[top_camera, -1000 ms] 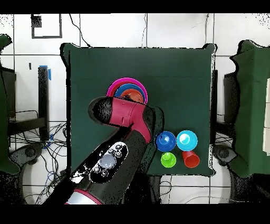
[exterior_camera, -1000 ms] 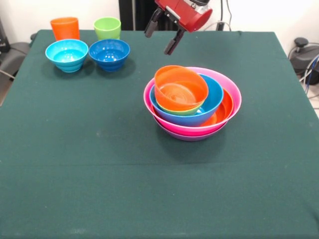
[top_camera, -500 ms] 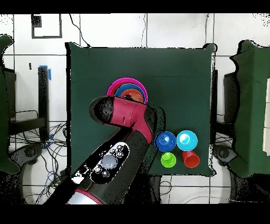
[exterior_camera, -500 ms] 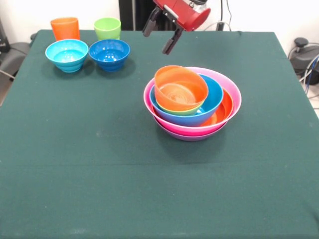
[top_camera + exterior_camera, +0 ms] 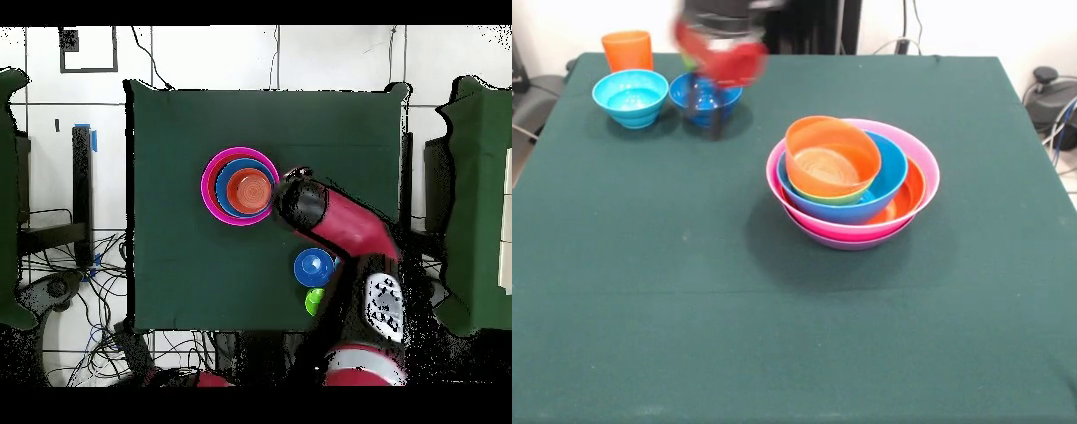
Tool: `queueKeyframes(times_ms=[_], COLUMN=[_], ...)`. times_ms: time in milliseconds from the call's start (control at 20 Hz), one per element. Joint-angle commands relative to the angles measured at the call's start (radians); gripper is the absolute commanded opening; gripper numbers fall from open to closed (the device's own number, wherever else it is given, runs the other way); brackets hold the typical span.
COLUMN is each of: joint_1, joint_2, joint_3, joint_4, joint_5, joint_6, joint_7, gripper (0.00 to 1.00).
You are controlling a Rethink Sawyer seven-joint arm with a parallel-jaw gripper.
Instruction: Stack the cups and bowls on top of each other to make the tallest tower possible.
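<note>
Found the tower (image 5: 911, 190) standing a little right of the tabletop's (image 5: 644, 309) middle in the front view, well apart from every edge. Counted a wide pink bowl (image 5: 927, 163) over a purple one (image 5: 847, 243) at the base, then large orange (image 5: 909, 196) and blue (image 5: 890, 172) bowls nested inside. Saw a sliver of lime green rim (image 5: 840, 200) under the small orange bowl (image 5: 832, 156) on top, tilted toward the camera.

Noted broad open green cloth on the tower's near side and to its left, running out to the near and left edges.

Placed the remaining pieces close to the far left corner: orange cup (image 5: 627, 49) near the far edge, light blue bowl (image 5: 630, 95) just in front of it, dark blue bowl (image 5: 704, 93) beside that. Picked out the lime green cup (image 5: 314, 300) more clearly in the overhead view, next to the dark blue bowl and near the edge by the robot's base.

Saw the gripper (image 5: 708, 106) as a red and dark blur in front of the dark blue bowl, partly covering it. Could tell the fingers were apart. Traced the arm (image 5: 350, 235) in the overhead view lying across that corner cluster, beside the tower but not over it.
</note>
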Motion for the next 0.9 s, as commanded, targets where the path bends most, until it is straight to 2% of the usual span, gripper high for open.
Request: queueKeyframes(times_ms=[50,250,350,400,500,650,900], joint_1=[-0.262,-0.264,-0.204,-0.163,-0.107,-0.054,-0.007], joint_2=[-0.109,-0.128,-0.143,-0.153,-0.173,-0.2,-0.22], joint_3=[0.386,0.386,0.32,0.276,0.219,0.174,0.138], joint_4=[0.167,0.116,0.064,0.04,0.028,0.041,0.046], joint_5=[-0.187,-0.272,-0.354,-0.406,-0.465,-0.505,-0.528], joint_6=[0.054,0.134,0.163,0.148,0.125,0.112,0.135], joint_7=[-0.394,-0.369,-0.372,-0.369,-0.32,-0.233,-0.159], gripper=[1.0,1.0,1.0,1.0,1.0,1.0,1.0])
